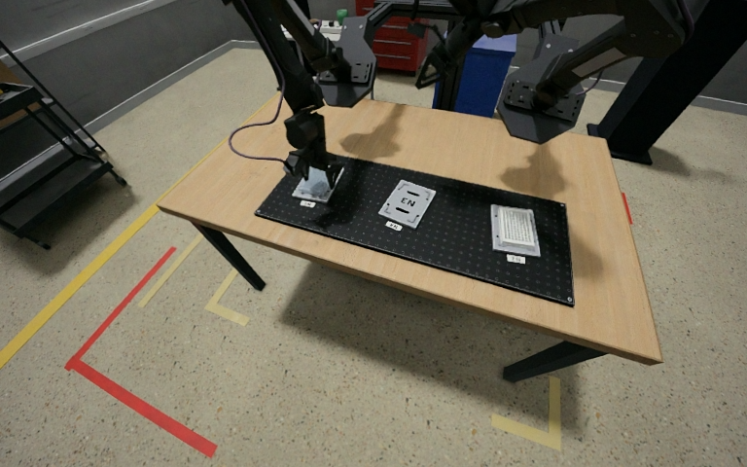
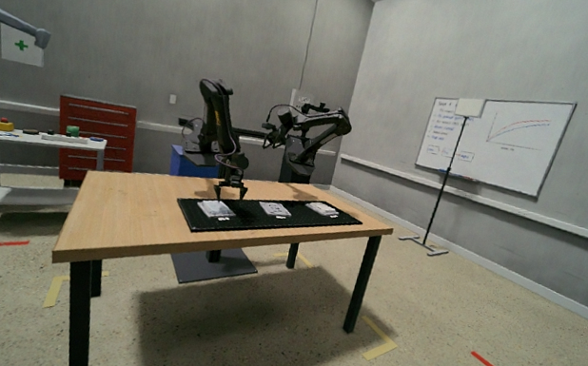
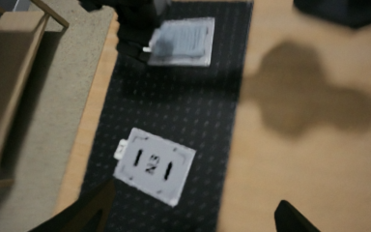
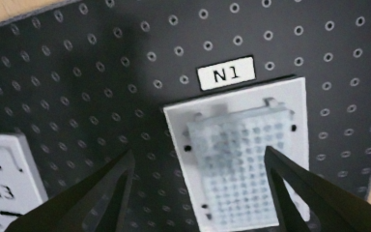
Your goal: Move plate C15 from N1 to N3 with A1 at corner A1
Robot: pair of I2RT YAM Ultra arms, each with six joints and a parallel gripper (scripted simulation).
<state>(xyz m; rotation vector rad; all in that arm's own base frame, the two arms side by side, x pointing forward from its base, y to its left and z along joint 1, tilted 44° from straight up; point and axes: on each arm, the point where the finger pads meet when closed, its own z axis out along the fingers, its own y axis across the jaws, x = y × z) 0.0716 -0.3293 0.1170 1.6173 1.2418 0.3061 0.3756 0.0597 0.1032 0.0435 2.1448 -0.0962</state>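
A clear well plate, C15 (image 1: 317,184), sits on nest N1 at the left end of the black deck. It also shows in the right wrist view (image 4: 242,164) beside the N1 sign (image 4: 226,73). My right gripper (image 1: 315,169) is open just above this plate, and one finger is over it and the other beyond its edge. Nest N3 (image 1: 407,202) is empty in the middle of the deck. Plate C51 (image 1: 515,230) lies on the right-hand nest. My left gripper (image 3: 194,196) is open and empty, high above N3 (image 3: 155,171). The plate labels are too small to read.
The black pegboard deck (image 1: 441,231) lies on a wooden table. Both arm bases (image 1: 542,110) stand along the table's back edge. A purple cable (image 1: 247,143) hangs from the right arm over the table's left part.
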